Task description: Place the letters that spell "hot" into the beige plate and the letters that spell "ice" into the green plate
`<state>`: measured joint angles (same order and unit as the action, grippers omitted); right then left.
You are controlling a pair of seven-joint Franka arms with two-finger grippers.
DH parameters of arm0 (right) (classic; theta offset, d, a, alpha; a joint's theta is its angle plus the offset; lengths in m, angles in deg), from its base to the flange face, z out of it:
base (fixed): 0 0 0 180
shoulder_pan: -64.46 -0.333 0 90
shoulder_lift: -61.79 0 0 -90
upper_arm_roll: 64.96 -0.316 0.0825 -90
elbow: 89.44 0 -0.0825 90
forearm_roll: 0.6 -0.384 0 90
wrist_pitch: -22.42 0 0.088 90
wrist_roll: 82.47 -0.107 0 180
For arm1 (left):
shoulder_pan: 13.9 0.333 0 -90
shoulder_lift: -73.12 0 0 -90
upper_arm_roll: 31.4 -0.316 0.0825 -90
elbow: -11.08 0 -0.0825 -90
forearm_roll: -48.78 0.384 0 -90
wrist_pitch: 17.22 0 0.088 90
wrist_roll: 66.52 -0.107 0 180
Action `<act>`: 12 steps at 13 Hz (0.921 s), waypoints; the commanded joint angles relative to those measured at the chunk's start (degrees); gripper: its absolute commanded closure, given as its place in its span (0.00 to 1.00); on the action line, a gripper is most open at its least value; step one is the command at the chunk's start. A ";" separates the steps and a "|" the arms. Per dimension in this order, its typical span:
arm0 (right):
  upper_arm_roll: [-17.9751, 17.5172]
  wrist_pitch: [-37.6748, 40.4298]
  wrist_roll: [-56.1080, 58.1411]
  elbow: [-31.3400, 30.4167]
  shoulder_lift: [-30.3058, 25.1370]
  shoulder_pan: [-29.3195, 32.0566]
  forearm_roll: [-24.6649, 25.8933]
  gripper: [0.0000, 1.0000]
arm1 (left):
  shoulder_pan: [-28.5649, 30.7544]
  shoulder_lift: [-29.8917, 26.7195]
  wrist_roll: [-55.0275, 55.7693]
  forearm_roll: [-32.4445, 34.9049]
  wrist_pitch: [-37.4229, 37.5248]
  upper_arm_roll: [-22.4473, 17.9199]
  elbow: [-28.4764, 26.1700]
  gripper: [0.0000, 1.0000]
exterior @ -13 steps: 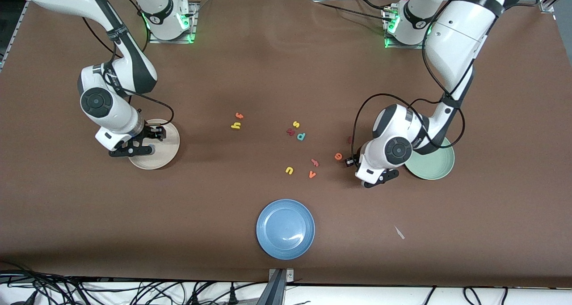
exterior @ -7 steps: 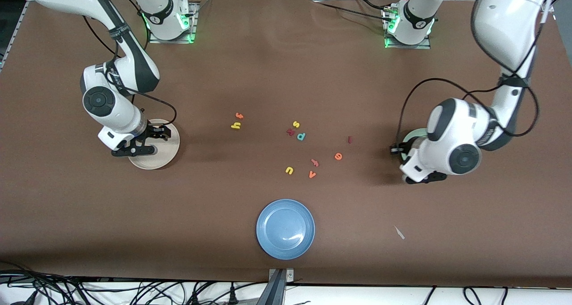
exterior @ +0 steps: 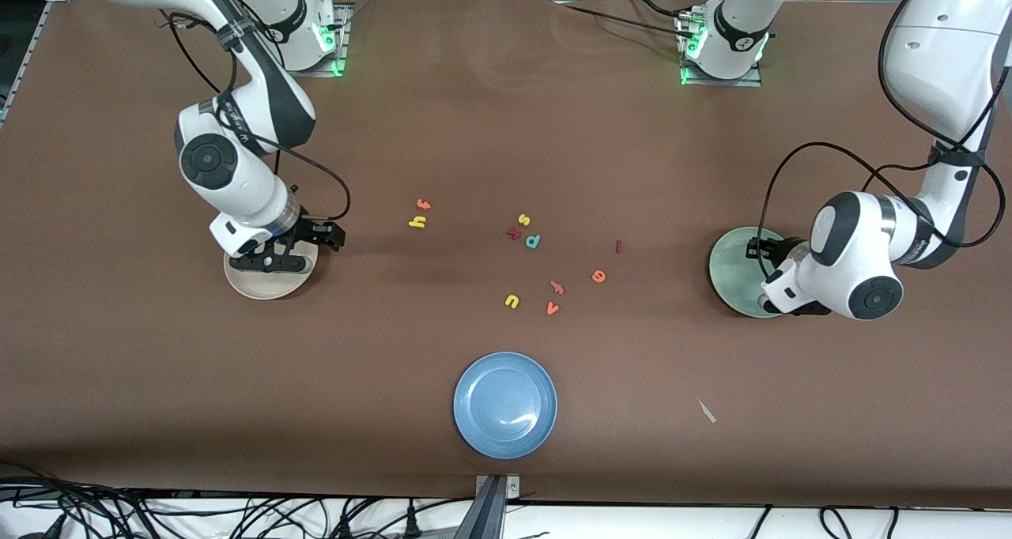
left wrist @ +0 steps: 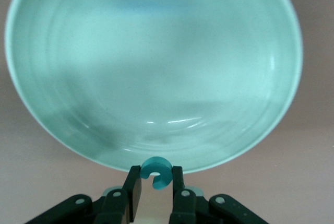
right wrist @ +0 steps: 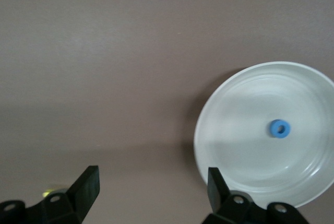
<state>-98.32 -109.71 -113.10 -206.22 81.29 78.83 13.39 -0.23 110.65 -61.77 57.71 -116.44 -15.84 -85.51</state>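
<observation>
o (right wrist: 279, 129) in beige plate (right wrist: 224, 109); c (left wrist: 156, 172) over green plate (left wrist: 62, 41).

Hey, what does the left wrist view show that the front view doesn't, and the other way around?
Only the left wrist view shows the teal c pinched between the left gripper fingers over the green plate's rim.

Only the front view shows the loose letters on the table, the yellow h and orange e among them, the blue plate, the beige plate and the right gripper over it.

Both show the green plate with the left gripper above it.
</observation>
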 commanded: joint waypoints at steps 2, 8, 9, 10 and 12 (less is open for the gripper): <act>-3.47 0.57 -9.42 0.41 0.19 -1.35 -0.98 0.08 | 0.21 -0.09 -1.06 1.36 -0.27 0.61 0.17 0.21; -0.58 -6.63 -29.38 2.87 7.38 -14.01 2.25 0.08 | -1.98 -3.60 6.29 -4.34 0.26 4.29 3.16 0.00; 1.61 -7.95 -31.58 2.87 8.96 -16.02 5.41 0.08 | -2.07 -3.69 9.37 -4.61 -0.01 6.56 3.07 0.00; 2.93 -9.79 -33.60 2.44 10.20 -17.43 7.79 0.08 | -2.07 -3.69 13.14 -4.62 -0.27 8.85 3.07 0.01; 3.21 -12.00 -34.50 0.86 11.26 -17.45 10.61 0.08 | -2.16 -3.61 19.82 -4.70 -3.85 13.15 2.11 0.03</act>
<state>-95.93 -119.85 -145.79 -205.16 91.24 62.16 21.46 -2.35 107.65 -46.88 54.08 -117.57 -5.42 -82.19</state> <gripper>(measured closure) 0.075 0.026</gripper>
